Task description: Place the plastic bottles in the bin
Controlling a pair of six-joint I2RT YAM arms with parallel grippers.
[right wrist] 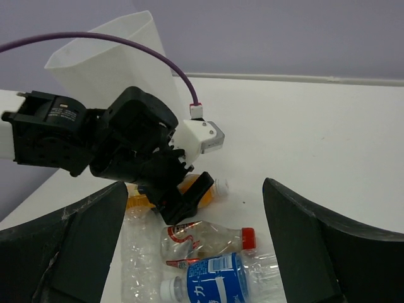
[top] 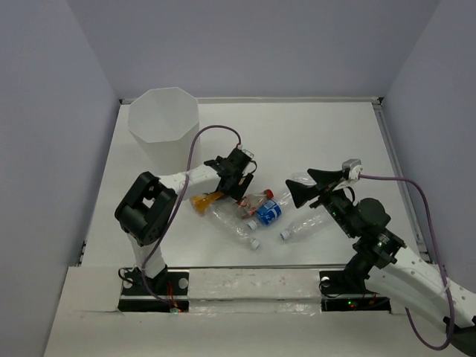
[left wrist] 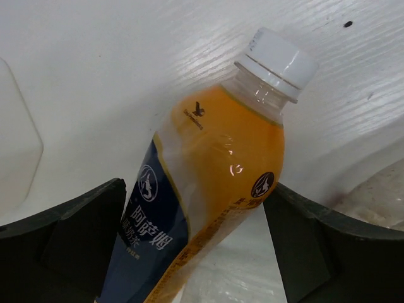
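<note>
Down low, left end effector (left wrist: 194,189) straddles orange bottle (left wrist: 222,142).

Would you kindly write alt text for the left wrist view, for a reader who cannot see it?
An orange bottle with a white cap and a dark blue label lies on the white table, between the left claw's two dark fingers.

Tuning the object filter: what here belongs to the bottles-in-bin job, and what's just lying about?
Job: orange bottle, red-capped bottle, blue-labelled bottle, clear bottles, white bin.
Lying about: purple cables on the arms, table.
</note>
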